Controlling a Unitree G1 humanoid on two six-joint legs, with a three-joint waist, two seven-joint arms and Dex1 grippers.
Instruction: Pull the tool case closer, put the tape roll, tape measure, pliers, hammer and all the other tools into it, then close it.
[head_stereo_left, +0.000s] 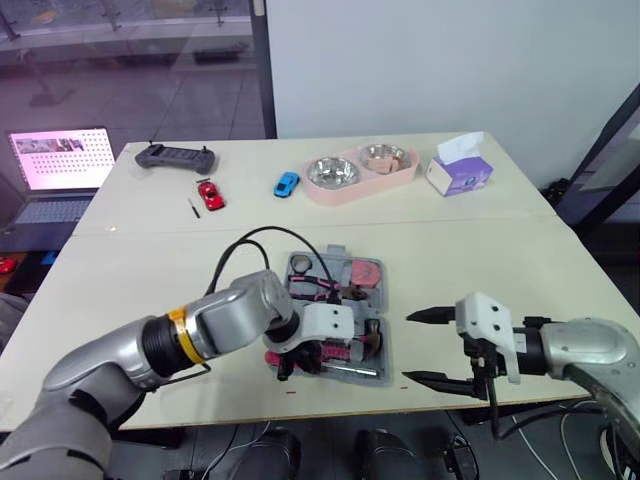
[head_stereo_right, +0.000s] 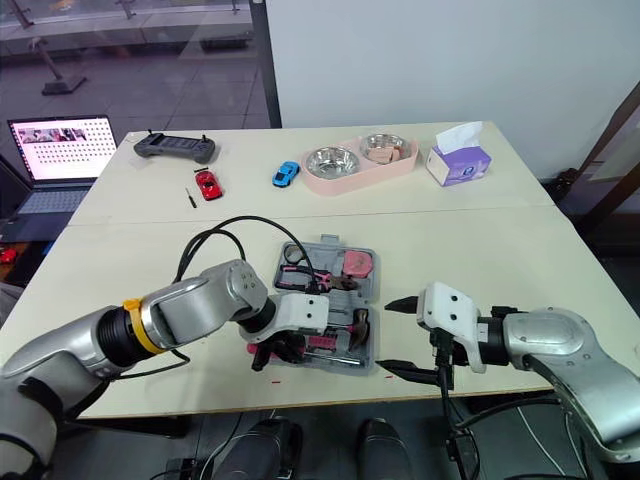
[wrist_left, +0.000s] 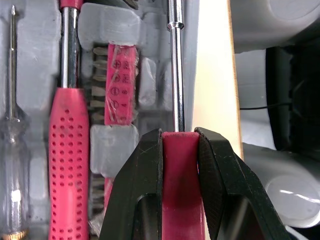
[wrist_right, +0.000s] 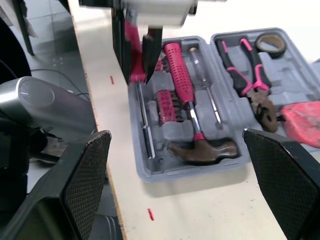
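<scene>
Left hand (wrist_left: 179, 139) clamps the screwdriver (wrist_left: 175, 75) at the case (wrist_right: 210, 171) edge — drop it off-slot and your case may not shut; right hand (head_stereo_left: 408, 348) open.

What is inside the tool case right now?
In the tool case lie hammer, pliers, tape roll, tape measure, clear screwdriver and bit strip. The left gripper holds a red-handled driver at its near edge, hiding the slot beneath.
</scene>
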